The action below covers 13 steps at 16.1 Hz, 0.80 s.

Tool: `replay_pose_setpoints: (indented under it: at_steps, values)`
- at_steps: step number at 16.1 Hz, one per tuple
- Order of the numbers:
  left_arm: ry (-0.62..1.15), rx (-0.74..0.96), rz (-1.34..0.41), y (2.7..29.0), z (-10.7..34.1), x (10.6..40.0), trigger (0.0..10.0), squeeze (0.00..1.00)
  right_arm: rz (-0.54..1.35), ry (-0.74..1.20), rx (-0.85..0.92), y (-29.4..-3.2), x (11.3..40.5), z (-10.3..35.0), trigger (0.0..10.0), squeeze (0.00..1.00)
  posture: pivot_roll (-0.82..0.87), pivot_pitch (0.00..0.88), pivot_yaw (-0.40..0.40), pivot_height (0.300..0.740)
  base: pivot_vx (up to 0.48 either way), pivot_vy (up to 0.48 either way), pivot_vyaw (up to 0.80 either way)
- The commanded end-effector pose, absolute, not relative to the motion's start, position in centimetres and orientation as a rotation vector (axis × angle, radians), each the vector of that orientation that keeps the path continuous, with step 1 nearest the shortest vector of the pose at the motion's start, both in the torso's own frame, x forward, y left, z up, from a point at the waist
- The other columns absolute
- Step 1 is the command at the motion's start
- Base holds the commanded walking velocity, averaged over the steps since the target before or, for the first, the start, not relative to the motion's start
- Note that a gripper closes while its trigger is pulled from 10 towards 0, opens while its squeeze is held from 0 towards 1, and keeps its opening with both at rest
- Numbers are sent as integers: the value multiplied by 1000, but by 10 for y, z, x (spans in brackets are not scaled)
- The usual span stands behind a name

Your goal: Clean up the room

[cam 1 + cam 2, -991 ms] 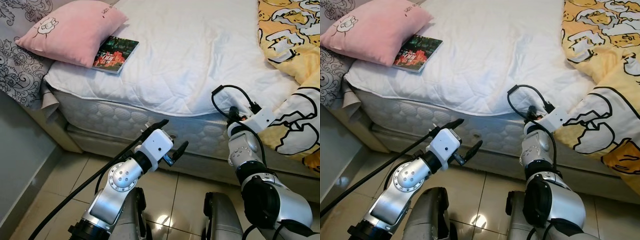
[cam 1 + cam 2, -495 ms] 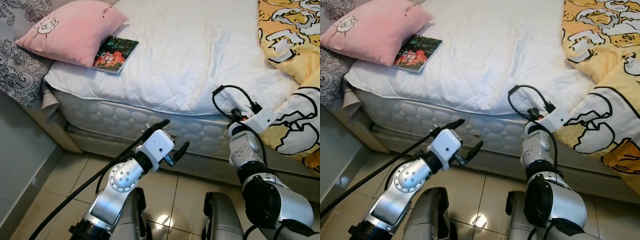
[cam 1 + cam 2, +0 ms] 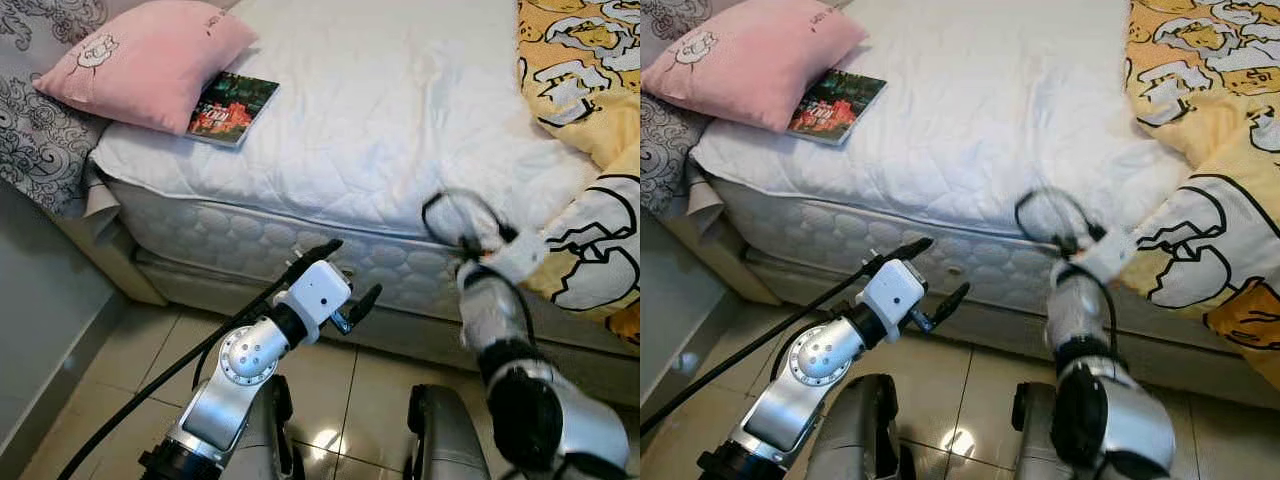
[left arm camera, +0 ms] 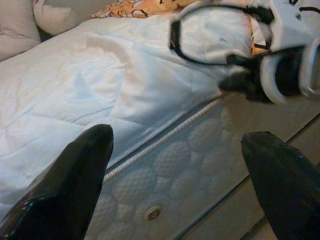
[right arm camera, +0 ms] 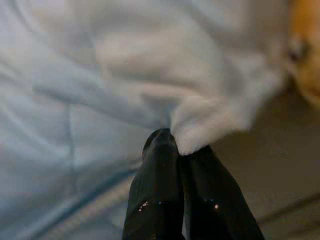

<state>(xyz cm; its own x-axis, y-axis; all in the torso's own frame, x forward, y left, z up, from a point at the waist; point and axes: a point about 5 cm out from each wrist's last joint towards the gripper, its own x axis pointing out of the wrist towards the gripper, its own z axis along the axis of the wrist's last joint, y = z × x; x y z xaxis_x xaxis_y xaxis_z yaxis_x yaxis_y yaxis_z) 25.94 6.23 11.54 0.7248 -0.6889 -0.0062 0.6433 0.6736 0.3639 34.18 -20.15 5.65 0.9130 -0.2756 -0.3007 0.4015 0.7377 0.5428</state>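
Note:
A white quilted sheet (image 3: 400, 110) covers the bed, and its edge hangs over the mattress side. My right gripper (image 5: 176, 142) is shut on a fold of that edge; in the eye views the right wrist (image 3: 512, 256) is blurred at the bed's edge, beside the yellow cartoon duvet (image 3: 590, 60). My left gripper (image 3: 352, 267) is open and holds nothing, low in front of the mattress side (image 4: 190, 170). A pink pillow (image 3: 150, 60) lies at the bed's far left corner, with a colourful book (image 3: 232, 108) beside it.
Grey patterned fabric (image 3: 30, 130) hangs at the bed's left side. Beige floor tiles (image 3: 130, 350) run between me and the bed. A black cable (image 3: 180, 365) trails from my left arm. The yellow duvet drapes over the bed's right edge (image 3: 1200, 260).
My right arm has gone blurred and its wrist has shifted slightly downward at the sheet's edge. The left arm has hardly moved.

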Motion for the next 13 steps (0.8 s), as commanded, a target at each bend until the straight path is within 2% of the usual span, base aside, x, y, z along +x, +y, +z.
replay_pose_setpoints:
  at_steps: [1,4,6,7,9,10,11,13]
  values:
    - [-140,378,-763,62,115,258,10000,0,-411,260,613,-208,333,45,0,0,7,58,83,595,0,0,0]
    - [-139,379,-764,61,115,259,10000,0,-424,330,511,-215,315,25,0,0,2,67,83,595,0,0,0]
    - [-141,411,-743,63,114,260,10000,0,-379,357,445,-210,312,21,0,0,0,75,85,595,0,0,0]
    - [-139,443,-709,65,113,263,10000,0,-347,369,406,-206,311,19,10000,0,0,75,85,595,0,0,0]
    - [-125,430,-677,67,112,267,10000,0,-290,386,340,-197,310,16,10000,0,-2,77,81,595,0,0,0]
    - [-114,370,-616,71,114,272,10000,0,-257,369,269,-190,309,16,10000,0,-7,73,69,595,0,0,0]
    - [-112,360,-590,74,115,274,10000,0,-240,351,239,-188,307,16,10000,1000,-9,70,63,595,0,0,0]
    - [-115,367,-571,74,114,277,10000,0,-236,364,195,-187,302,11,10000,1000,-17,64,53,595,0,0,0]
